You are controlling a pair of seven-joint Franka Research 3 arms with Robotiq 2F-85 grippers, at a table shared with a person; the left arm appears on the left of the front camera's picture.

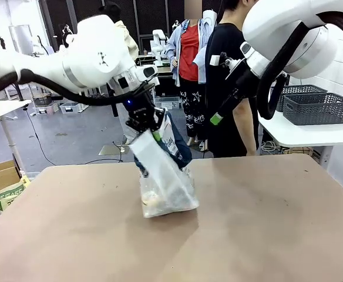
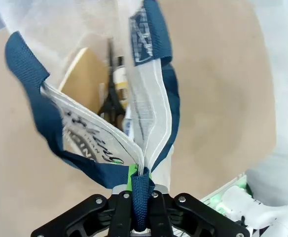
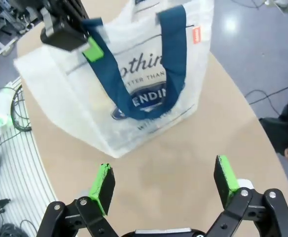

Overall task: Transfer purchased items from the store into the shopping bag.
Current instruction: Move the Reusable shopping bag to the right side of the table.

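My left gripper [image 1: 152, 128] is shut on a navy strap [image 2: 142, 195] of the shopping bag [image 1: 164, 187], a translucent white tote that hangs tilted over the table. Looking down into the bag, a brown pad [image 2: 86, 79] and scissors [image 2: 112, 101] lie inside. My right gripper [image 3: 164, 181] hovers open above the table, a little short of the bag [image 3: 134, 84], with nothing between its fingers. In the front view it [image 1: 218, 117] hangs high to the right of the bag. Two dark grey lattice baskets [image 1: 317, 108] stand on a white side table; which one is the store I cannot tell.
The brown tabletop [image 1: 265, 223] spreads wide around the bag. A person in black [image 1: 227, 76] stands at the far edge, another behind. The white side table [image 1: 312, 134] is at the far right, a cardboard box [image 1: 0, 176] on the floor at left.
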